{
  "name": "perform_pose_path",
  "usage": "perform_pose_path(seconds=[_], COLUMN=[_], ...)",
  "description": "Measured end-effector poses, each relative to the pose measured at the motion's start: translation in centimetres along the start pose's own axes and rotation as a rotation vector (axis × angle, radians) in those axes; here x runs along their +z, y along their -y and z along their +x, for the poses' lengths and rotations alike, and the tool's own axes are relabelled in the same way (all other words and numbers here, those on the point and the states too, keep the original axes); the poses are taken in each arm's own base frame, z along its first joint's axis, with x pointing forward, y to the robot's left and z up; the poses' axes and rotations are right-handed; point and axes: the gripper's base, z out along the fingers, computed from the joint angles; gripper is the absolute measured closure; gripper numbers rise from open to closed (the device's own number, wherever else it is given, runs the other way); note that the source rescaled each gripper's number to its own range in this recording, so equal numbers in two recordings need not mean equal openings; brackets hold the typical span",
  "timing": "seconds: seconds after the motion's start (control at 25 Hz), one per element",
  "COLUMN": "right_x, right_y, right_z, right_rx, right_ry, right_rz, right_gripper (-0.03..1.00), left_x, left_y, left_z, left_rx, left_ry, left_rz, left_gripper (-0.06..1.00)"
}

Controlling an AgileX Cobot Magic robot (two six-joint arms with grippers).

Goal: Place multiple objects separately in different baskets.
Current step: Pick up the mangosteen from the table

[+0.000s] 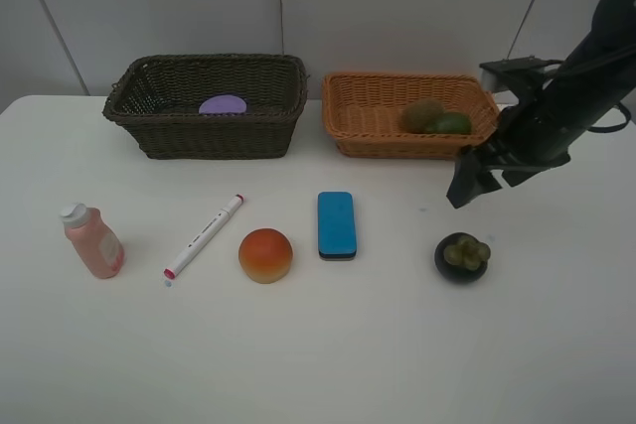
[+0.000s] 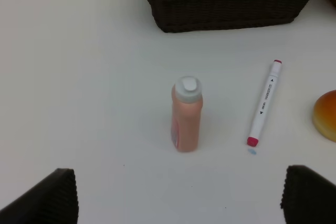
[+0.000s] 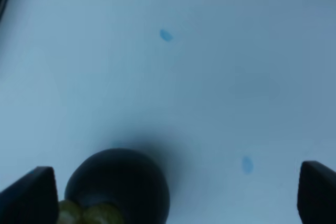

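On the white table lie a pink white-capped bottle, a white marker, an orange-red round fruit, a blue eraser and a dark mangosteen. A purple rounded object sits in the dark basket. A kiwi and a lime lie in the orange basket. My right gripper hangs open above and behind the mangosteen. My left gripper is open and empty, short of the bottle and marker.
Both baskets stand side by side along the table's back edge, by the grey wall. The dark basket's wall rises beyond the bottle in the left wrist view. The left arm is outside the exterior view.
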Motion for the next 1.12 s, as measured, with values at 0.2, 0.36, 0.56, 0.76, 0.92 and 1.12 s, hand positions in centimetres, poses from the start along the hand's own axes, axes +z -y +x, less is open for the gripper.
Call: perform_pose_path(seconds=[0.2, 0.36, 0.56, 0.76, 0.92, 1.12], right_x=[0.1, 1.1, 2.2, 3.0, 3.5, 4.1], right_y=[-0.2, -0.5, -1.0, -2.2, -2.3, -2.4], right_z=[0.3, 1.5, 2.4, 2.6, 3.0, 3.8], right_rx=[0.067, 0.121, 0.160, 0.165, 0.180, 0.187], right_ry=[-0.025, -0.061, -0.049, -0.028, -0.022, -0.017], right_rz=[-0.012, -0.028, -0.031, -0.009, 0.003, 0.012], right_gripper=[-0.03, -0.03, -0.03, -0.03, -0.03, -0.03], left_x=[0.0, 0.0, 0.0, 0.0, 0.0, 0.0], left_y=[0.0, 0.0, 0.0, 0.0, 0.0, 0.0], left_z=[0.0, 0.0, 0.0, 0.0, 0.0, 0.0], left_rx=[0.000, 0.000, 0.000, 0.000, 0.000, 0.000], left_ry=[0.000, 0.000, 0.000, 0.000, 0.000, 0.000], left_rz=[0.000, 0.000, 0.000, 0.000, 0.000, 0.000], left_gripper=[-0.06, -0.06, -0.06, -0.06, -0.06, -0.06])
